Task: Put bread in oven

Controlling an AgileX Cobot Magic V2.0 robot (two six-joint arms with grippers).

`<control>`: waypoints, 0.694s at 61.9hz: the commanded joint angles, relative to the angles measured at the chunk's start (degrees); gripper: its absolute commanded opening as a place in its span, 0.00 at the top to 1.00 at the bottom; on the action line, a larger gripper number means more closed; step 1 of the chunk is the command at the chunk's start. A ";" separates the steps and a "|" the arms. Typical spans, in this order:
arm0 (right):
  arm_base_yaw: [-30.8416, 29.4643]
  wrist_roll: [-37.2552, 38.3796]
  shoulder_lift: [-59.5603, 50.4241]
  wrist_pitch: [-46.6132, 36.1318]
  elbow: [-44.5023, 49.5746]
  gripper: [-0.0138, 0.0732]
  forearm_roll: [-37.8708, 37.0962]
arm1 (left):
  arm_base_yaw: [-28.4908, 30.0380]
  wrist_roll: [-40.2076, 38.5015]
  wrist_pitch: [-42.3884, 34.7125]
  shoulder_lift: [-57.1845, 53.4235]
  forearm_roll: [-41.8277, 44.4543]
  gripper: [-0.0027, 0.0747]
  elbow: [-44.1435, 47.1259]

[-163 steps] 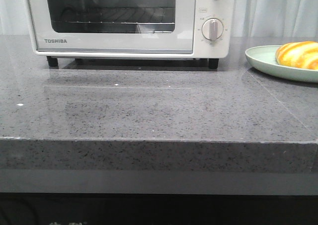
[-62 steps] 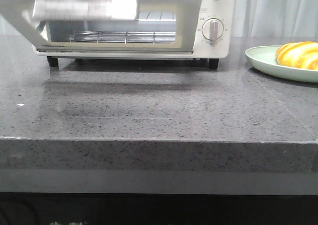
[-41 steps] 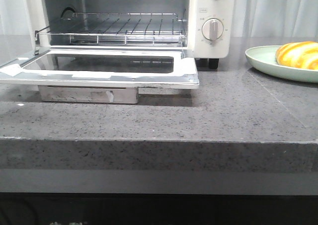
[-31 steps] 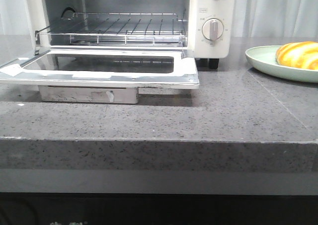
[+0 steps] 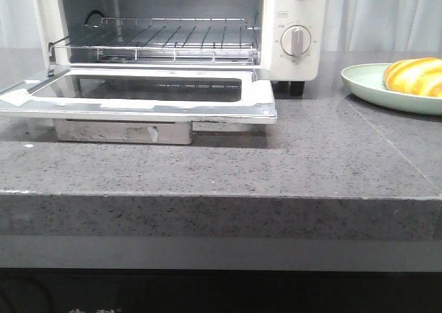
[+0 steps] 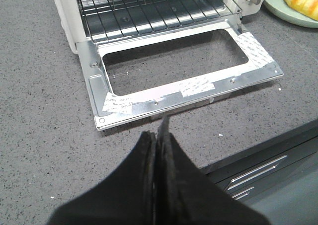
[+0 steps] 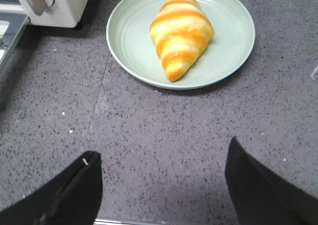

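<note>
The white Toshiba oven stands at the back left of the counter with its glass door folded down flat and the wire rack showing inside. It also shows in the left wrist view, with the door open. The bread, a golden bun with cream stripes, lies on a pale green plate at the right. In the right wrist view the bread lies on the plate. My left gripper is shut and empty, short of the door's front edge. My right gripper is open and empty, short of the plate.
The grey speckled counter has its front edge near the camera. Drawer fronts with metal handles show below the counter's edge in the left wrist view. A pale curtain hangs behind the oven.
The oven door, closed at first, has swung down and now lies open and flat. Over the last half second nothing on the counter has moved. The bread has stayed on its plate.
</note>
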 commanded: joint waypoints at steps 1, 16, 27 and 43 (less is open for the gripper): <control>-0.35 1.07 2.58 -2.35 -4.76 0.22 -0.29 | 0.01 -0.68 -3.69 0.12 0.15 0.99 -1.53; -0.35 4.02 16.80 5.07 -16.36 0.22 -0.29 | 0.01 -0.68 -3.69 0.12 0.13 0.99 -1.53; -0.35 4.02 29.48 12.22 -26.04 0.22 -0.73 | 0.01 -0.68 -3.69 0.12 0.03 0.99 -1.53; -0.35 4.92 44.88 18.98 -37.81 0.22 -5.57 | 0.01 -0.68 -3.69 0.12 -0.51 0.99 -1.53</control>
